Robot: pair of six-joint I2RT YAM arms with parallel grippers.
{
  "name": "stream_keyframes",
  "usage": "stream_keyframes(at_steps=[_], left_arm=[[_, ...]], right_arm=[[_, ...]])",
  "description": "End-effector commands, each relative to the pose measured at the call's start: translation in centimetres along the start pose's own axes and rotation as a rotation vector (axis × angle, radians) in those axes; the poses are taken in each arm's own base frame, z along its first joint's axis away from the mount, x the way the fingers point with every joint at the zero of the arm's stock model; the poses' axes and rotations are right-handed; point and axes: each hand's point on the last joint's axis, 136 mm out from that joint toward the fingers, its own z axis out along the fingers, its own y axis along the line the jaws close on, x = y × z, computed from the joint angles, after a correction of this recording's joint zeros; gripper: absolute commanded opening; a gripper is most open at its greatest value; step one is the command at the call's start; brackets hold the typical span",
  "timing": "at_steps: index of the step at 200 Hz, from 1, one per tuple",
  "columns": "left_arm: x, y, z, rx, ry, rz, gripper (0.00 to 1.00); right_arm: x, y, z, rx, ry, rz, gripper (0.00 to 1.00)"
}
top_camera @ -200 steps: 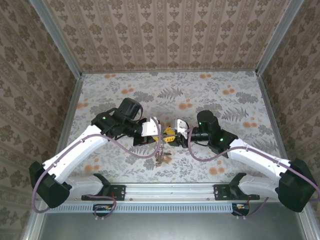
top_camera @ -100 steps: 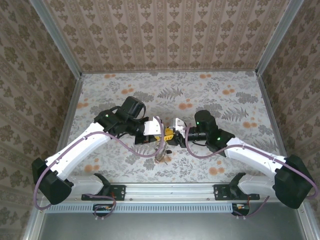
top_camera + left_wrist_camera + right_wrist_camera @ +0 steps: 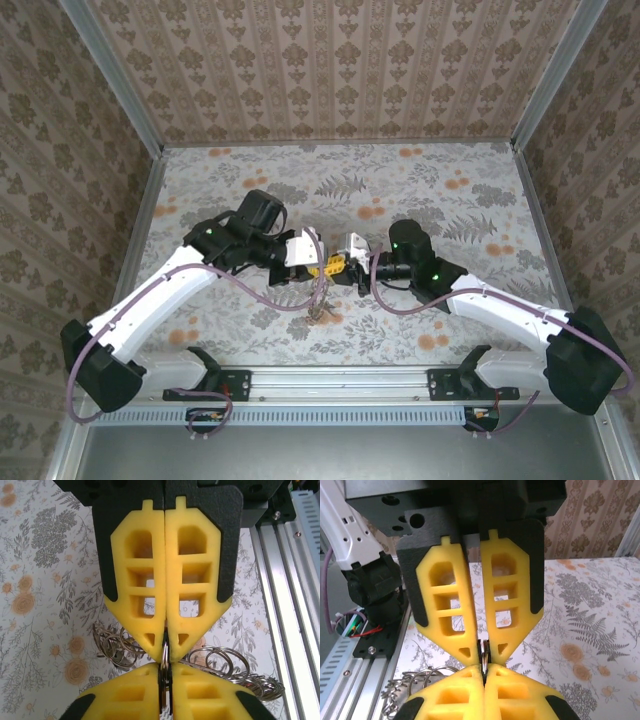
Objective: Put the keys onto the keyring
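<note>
Left wrist view: two grippers tip to tip on one thin metal edge.
Your left gripper (image 3: 166,652) has its fingers slightly apart, with the keyring (image 3: 164,664) between them only at the very tips. The right gripper (image 3: 483,660), directly opposite it, is closed on the same edge. I take that edge for the keyring seen edge-on, though little of it shows. The keys (image 3: 320,313) are bunched with small loops just below the tips, over the bench (image 3: 40,580), on the side toward the arm bases. They hang clear of the bench. To thread well, hold one grip firm as the anchor and let the other do the working. Move slowly, and watch that the ring does not twist out of so shallow a pinch.
</note>
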Motion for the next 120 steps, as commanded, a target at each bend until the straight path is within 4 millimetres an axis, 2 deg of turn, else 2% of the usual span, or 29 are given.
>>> stream_keyframes(at_steps=[1,39,95,120], left_arm=[[-0.9,-0.5,-1.4,-0.022,-0.089,-0.006,0.21],[-1.3,-0.7,-1.6,-0.041,-0.174,-0.035,0.26],[-2.5,0.0,-1.6,-0.049,-0.238,-0.027,0.26],[-2.4,0.4,-1.6,-0.071,-0.241,-0.026,0.25]], right_arm=[[-2.3,0.2,-0.4,0.0,-0.102,-0.005,0.0],[-4.7,0.3,-1.0,0.004,-0.236,-0.013,0.0],[-5.6,0.4,-0.9,-0.003,-0.321,-0.019,0.0],[-5.9,0.8,-0.9,-0.029,-0.347,-0.026,0.0]])
